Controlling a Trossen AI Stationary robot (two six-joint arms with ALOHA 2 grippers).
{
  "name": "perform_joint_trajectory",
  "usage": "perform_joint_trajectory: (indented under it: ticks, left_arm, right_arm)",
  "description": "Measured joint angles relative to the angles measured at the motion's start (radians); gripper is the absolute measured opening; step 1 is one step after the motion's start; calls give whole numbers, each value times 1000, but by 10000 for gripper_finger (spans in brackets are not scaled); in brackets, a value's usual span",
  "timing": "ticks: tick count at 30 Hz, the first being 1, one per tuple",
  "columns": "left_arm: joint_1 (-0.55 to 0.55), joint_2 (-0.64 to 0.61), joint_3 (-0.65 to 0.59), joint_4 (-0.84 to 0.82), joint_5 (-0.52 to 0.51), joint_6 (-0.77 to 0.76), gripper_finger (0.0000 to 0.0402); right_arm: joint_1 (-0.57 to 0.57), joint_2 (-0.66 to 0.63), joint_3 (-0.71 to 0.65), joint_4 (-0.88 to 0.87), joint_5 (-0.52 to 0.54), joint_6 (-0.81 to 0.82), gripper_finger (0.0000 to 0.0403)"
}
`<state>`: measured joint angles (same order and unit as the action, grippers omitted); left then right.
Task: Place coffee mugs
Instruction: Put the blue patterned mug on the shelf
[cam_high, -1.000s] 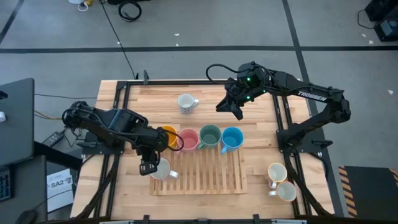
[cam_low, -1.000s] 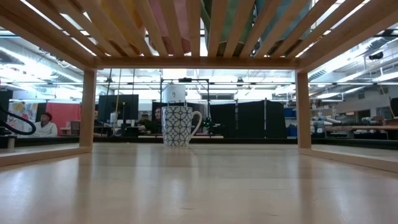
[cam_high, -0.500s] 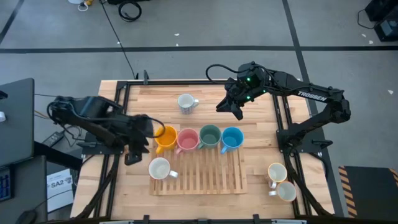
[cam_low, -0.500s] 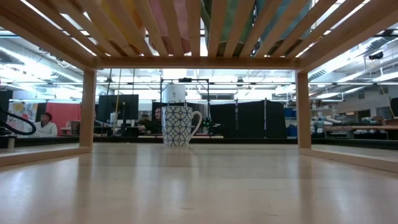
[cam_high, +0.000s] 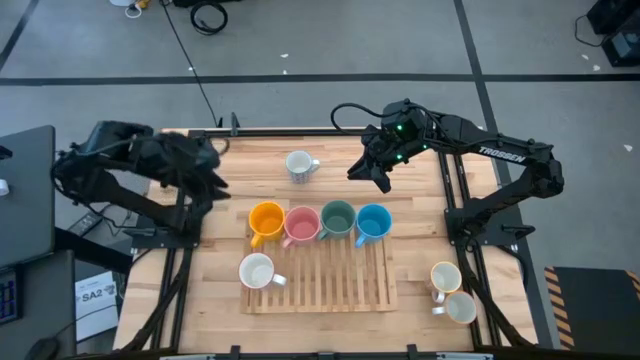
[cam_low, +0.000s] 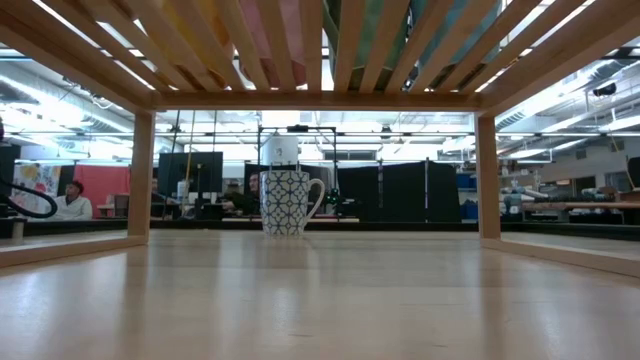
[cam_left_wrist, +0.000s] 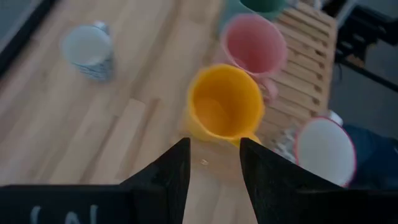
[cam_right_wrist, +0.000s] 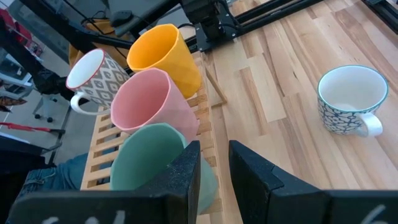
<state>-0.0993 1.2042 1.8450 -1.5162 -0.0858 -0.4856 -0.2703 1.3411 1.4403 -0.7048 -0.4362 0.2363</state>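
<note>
My left gripper (cam_left_wrist: 214, 163) is released and empty, and reaching for the patterned mug (cam_high: 298, 164) it could clip the orange mug (cam_high: 265, 220).

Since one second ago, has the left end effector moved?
Yes. In the high view the left end effector has moved from above the white mug on the wooden rack toward the table's far left edge, empty.

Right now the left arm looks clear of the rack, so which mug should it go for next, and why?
Probably swing the left gripper toward the patterned mug standing alone on the bare table. The gripper holds nothing, five mugs already sit on the slatted rack, and that loose mug lies nearer the left arm than the two near the table's right front corner.
</note>
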Motion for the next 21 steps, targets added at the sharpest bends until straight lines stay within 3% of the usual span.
perform_joint_trajectory:
  ticks: [11,21]
  left_arm:
    - [278,23,0,1,22,280,146]
    - [454,27,0,50,109,526,146]
  right_arm:
    - [0,0,0,0,11,-3,90]
    - [0,0,0,64,283,-26,90]
